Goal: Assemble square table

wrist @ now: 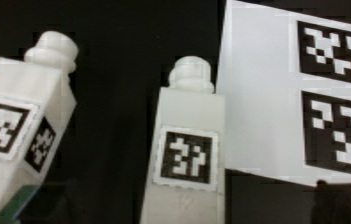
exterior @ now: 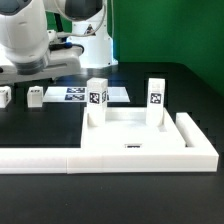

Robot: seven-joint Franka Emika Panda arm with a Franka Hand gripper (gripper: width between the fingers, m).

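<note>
Wrist view: two loose legs (wrist: 190,140) lie parallel on the table (wrist: 122,30), long axes along the marker board (wrist: 305,90) edge, below the gripper (exterior: 36,76). Gripper spread wide, empty.

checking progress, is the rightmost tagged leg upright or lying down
upright: the rightmost leg stands on end, taller than wide, its tag facing the exterior camera

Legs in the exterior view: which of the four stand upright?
The two upright legs are those at the white barrier; the two lying legs are low shapes beside the arm.
</note>
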